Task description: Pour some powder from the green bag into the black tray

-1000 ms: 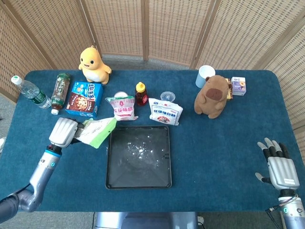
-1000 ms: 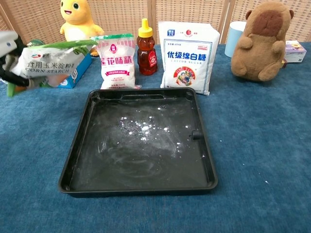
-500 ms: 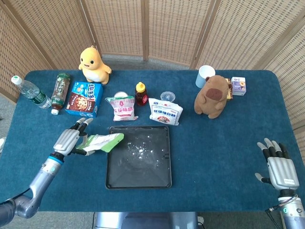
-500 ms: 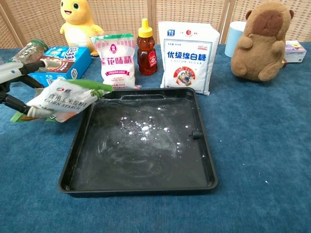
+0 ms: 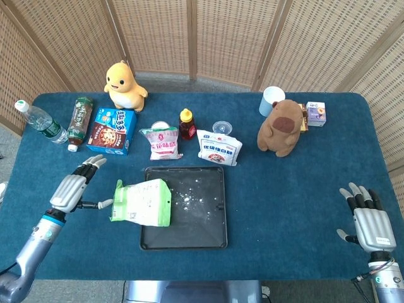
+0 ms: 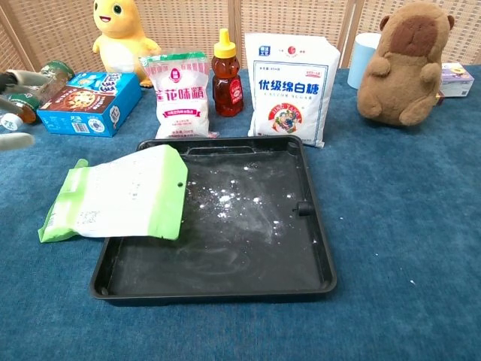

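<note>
The green bag (image 5: 141, 202) (image 6: 120, 197) lies flat across the left rim of the black tray (image 5: 196, 221) (image 6: 248, 256), half on the tray and half on the table. White powder is scattered over the tray floor. My left hand (image 5: 71, 191) hovers just left of the bag with fingers spread and nothing in it; only its fingertips (image 6: 16, 139) show at the left edge of the chest view. My right hand (image 5: 369, 221) hovers open at the table's front right, far from the tray.
Behind the tray stand a pink-labelled bag (image 5: 163, 143), a honey bottle (image 5: 187, 124) and a white sugar bag (image 5: 219, 148). A blue box (image 5: 112, 130), two bottles (image 5: 79, 120) and a yellow duck toy (image 5: 124, 85) sit back left; a brown plush (image 5: 280, 128) and cup (image 5: 271, 101) back right.
My left hand has let go of the green bag and drawn back to the left. The bag dropped from a held tilt to lying flat over the tray's left rim.
</note>
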